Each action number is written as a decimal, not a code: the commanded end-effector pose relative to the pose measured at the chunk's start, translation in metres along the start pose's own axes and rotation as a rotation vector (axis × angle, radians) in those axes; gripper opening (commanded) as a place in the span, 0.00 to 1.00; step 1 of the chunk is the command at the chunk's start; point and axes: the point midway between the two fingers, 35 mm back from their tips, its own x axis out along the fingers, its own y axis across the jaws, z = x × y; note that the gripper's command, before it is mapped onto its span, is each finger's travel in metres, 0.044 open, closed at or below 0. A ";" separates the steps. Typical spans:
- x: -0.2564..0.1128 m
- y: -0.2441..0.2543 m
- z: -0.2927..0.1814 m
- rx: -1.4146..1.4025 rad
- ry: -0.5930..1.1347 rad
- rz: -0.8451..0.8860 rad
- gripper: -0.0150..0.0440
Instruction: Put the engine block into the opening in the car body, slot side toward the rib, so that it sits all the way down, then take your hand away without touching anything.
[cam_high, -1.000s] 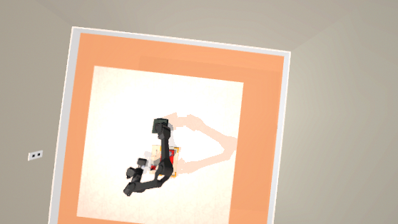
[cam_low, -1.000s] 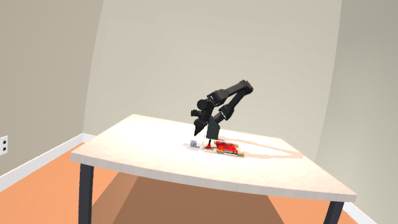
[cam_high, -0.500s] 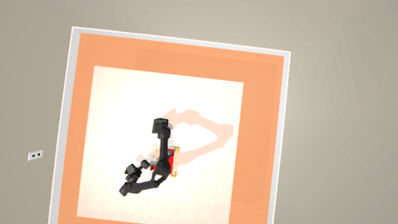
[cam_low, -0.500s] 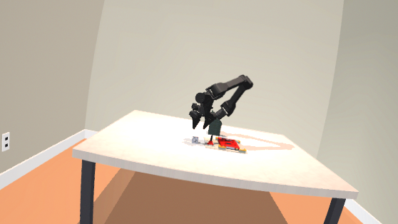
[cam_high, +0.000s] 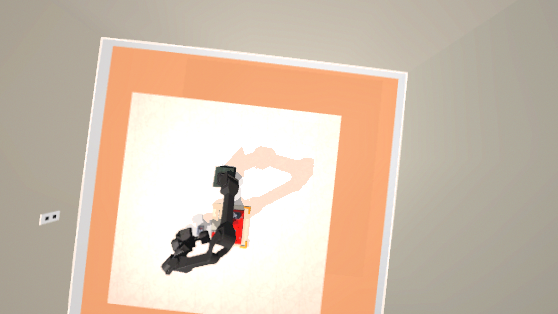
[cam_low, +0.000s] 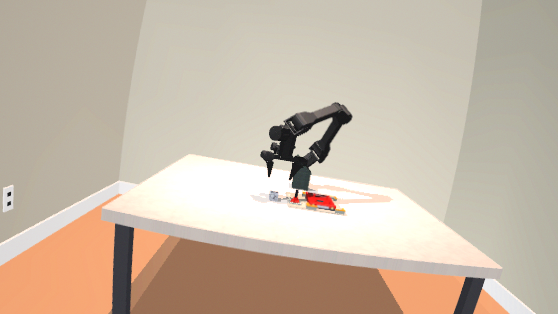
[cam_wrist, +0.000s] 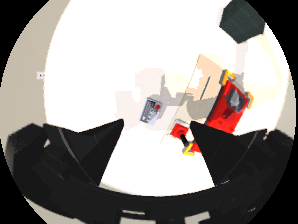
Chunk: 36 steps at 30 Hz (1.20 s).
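The small grey engine block (cam_high: 201, 228) (cam_low: 273, 195) (cam_wrist: 151, 111) sits on the table, apart from the car body. A red spot and dark detail show on it in the wrist view. The red car body (cam_high: 240, 234) (cam_low: 321, 201) (cam_wrist: 224, 117) has yellow corner parts and lies to the block's right in the wrist view. A dark grey patch shows in its red top; I cannot tell the opening and the rib apart. My gripper (cam_low: 280, 177) (cam_wrist: 157, 123) is open and empty, in the air above the block. Its right finger hides part of the car body in the wrist view.
A small red part (cam_low: 295, 200) (cam_wrist: 179, 130) with a black post stands beside the car body, on the block's side. A pale flat plate (cam_wrist: 213, 71) lies along the car. The dark arm base (cam_high: 218, 177) (cam_low: 301, 179) (cam_wrist: 242, 21) stands near the car.
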 end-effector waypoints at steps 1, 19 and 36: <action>-0.004 0.002 0.000 0.142 0.024 -0.021 1.00; 0.003 0.014 -0.003 0.329 0.048 -0.051 1.00; 0.048 0.011 -0.005 0.329 0.049 -0.053 1.00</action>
